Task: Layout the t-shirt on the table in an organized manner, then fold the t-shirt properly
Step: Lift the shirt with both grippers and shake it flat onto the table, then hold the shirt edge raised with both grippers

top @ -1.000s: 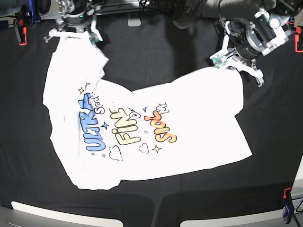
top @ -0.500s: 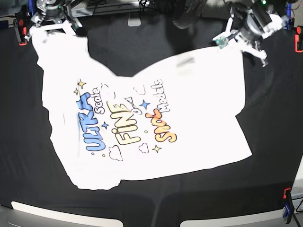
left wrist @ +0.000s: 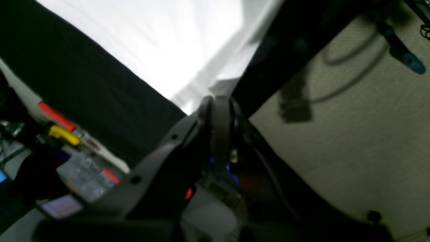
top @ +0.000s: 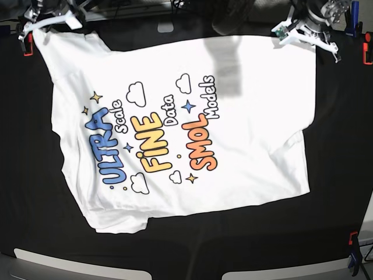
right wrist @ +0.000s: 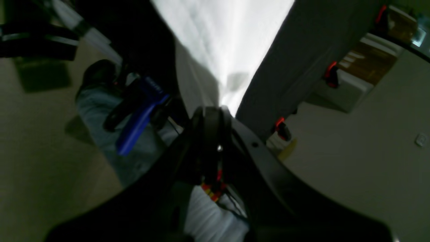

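The white t-shirt point(top: 175, 128) lies print-up on the table point(top: 338, 175), with "ULTRA Scale FINE Data SMOL Models" fully showing. Its far edge is stretched between my two grippers at the back of the table. My left gripper point(top: 306, 34) is shut on the shirt's far right corner; the left wrist view shows its fingertips point(left wrist: 218, 101) pinching white cloth point(left wrist: 161, 43). My right gripper point(top: 51, 22) is shut on the far left corner; the right wrist view shows its tips point(right wrist: 211, 112) closed on white cloth point(right wrist: 228, 40). The near hem is bunched at the front left.
Red clamps sit at the table's left edge point(top: 24, 41) and right edge point(top: 367, 52). A red and blue clamp point(top: 352, 254) is at the front right corner. A small white object point(top: 166, 26) lies at the far edge. Beige floor point(left wrist: 352, 134) lies beyond the table.
Both grippers moved toward the far edge and apart, pulling the shirt's top edge with them. The sagging fold in the middle flattened and the whole print came into view.
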Available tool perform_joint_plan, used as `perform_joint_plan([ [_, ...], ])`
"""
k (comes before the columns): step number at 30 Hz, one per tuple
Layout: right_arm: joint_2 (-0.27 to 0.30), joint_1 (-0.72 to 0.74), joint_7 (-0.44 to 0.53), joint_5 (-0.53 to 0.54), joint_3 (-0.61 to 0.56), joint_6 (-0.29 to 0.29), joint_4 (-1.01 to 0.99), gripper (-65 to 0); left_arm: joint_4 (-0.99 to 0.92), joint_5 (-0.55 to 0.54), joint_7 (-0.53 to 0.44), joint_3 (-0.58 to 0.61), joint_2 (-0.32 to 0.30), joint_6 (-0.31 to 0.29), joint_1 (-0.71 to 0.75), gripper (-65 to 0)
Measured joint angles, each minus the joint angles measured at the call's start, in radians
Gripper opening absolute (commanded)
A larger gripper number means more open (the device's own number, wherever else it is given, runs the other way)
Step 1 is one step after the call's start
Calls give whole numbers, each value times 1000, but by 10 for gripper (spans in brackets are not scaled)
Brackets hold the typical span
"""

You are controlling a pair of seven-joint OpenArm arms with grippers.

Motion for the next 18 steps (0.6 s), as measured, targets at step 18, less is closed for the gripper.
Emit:
perform_joint_plan([
  [18, 3, -136, -29, -73, 0, 0, 75, -650, 1, -2, 83, 0, -106, 74, 95, -650],
])
